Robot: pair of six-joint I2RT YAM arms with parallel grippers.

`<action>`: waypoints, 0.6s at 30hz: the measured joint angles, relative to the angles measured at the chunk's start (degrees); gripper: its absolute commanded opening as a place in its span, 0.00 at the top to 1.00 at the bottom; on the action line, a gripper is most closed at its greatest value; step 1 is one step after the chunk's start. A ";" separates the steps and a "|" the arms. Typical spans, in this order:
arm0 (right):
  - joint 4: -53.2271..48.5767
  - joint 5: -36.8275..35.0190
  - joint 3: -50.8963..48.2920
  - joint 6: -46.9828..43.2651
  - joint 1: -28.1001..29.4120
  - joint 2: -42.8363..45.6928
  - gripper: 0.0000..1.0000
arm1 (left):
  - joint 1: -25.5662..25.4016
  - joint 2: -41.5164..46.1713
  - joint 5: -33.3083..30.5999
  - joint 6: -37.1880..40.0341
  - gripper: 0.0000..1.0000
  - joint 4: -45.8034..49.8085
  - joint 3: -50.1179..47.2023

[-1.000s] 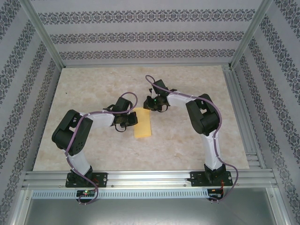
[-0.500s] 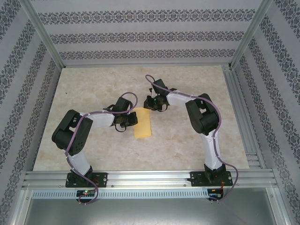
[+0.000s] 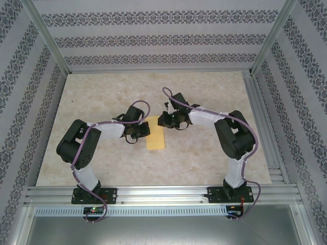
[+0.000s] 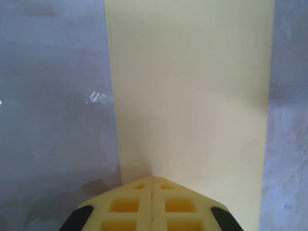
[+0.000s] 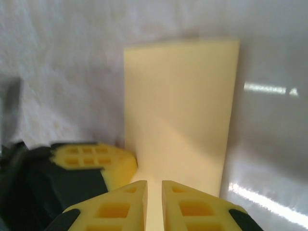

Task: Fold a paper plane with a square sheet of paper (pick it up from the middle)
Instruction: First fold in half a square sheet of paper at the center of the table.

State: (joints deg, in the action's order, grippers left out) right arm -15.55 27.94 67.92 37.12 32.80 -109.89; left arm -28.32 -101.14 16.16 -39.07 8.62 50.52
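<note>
Top external: sheet of paper (image 3: 156, 137) (folded into a rectangle) lies flat near the table (image 3: 102, 92) centre. Left pincer (image 3: 144, 130) closed at its left edge; right pincer (image 3: 162, 120) slightly parted over its far end.

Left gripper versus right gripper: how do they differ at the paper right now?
The left gripper has its pads pressed together; the right gripper shows a narrow slit between its pads. In the top view, the left gripper sits at the folded sheet of paper's left side, the right gripper at its far end. Both have yellow pads.
</note>
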 measured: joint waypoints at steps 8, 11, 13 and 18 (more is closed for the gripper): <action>1.33 1.68 -5.09 2.08 1.31 -0.63 0.86 | 0.00 0.11 0.00 0.00 0.94 0.02 0.00; 2.14 1.66 -5.73 2.21 1.29 -1.11 0.86 | -0.02 0.28 0.00 0.00 0.93 0.07 0.00; 2.67 2.12 -5.81 2.05 1.20 -1.77 0.86 | -0.11 0.57 0.00 0.02 0.92 0.50 0.02; 3.19 3.28 -5.84 -0.24 1.20 -2.05 0.86 | -0.33 2.56 0.70 0.00 0.88 3.37 0.15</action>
State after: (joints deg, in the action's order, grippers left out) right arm -12.36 31.22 62.08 36.88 34.00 -111.94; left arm -28.64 -98.59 16.86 -39.07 11.99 50.68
